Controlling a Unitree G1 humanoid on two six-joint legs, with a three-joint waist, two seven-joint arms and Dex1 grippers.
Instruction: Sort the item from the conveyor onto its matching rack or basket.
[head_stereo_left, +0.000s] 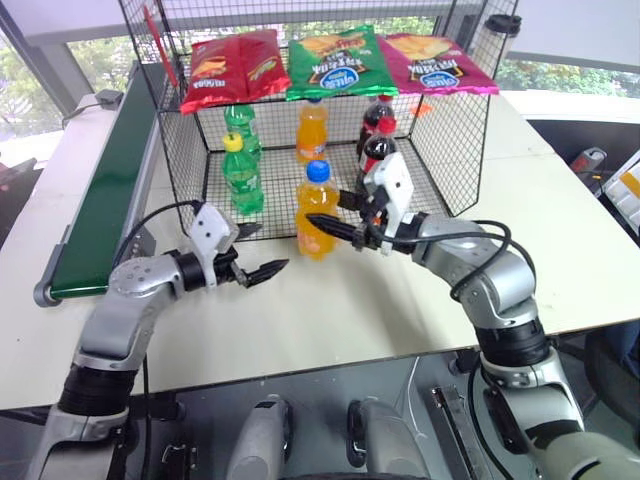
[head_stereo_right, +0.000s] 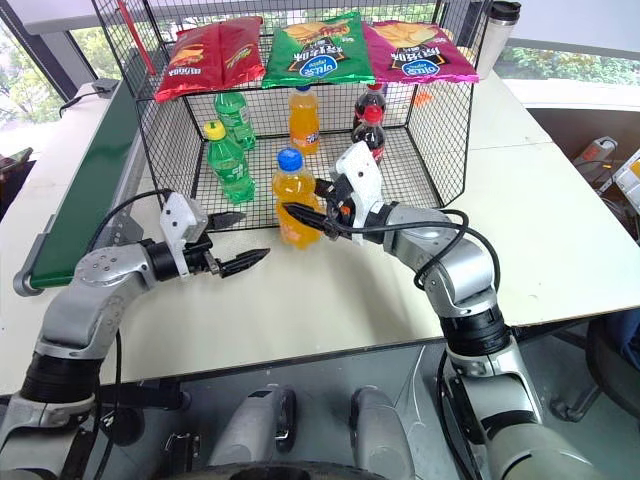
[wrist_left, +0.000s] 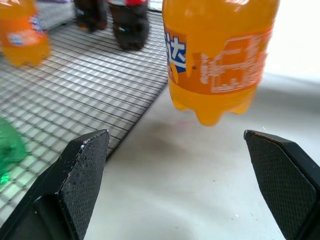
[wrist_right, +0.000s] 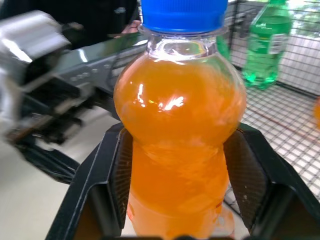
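Right wrist view shows the right gripper (wrist_right: 172, 175) with its two black fingers (wrist_right: 112, 170) clenched on the waist of the blue-capped orange soda bottle (wrist_right: 177, 135), below its bulging shoulder. In the head views this bottle (head_stereo_left: 317, 210) appears lifted just clear of the white worktop (head_stereo_left: 540, 250), directly in front of the open near side of the black wire-mesh basket (head_stereo_left: 455, 130).

The bottle looks full, so it is likely fairly heavy for its size, stiff enough not to crush, and smooth enough to slip. The narrow waist seems the best place to hold it, since the wider shoulder above would stop it sliding down.

The left gripper (head_stereo_left: 253, 252) hangs to the left of the bottle and apart from it, fingers spread wide and empty.

The conveyor (head_stereo_left: 100, 190) runs along the far left.

The bottle's base is out of frame in the right wrist view. In the left wrist view its top is cut off. The mesh and the chip bags (head_stereo_left: 335, 60) on the top tier partly screen the green bottles (head_stereo_left: 242, 170), the other orange soda bottle (head_stereo_left: 312, 130) and the cola bottles (head_stereo_left: 378, 125) standing in the basket.
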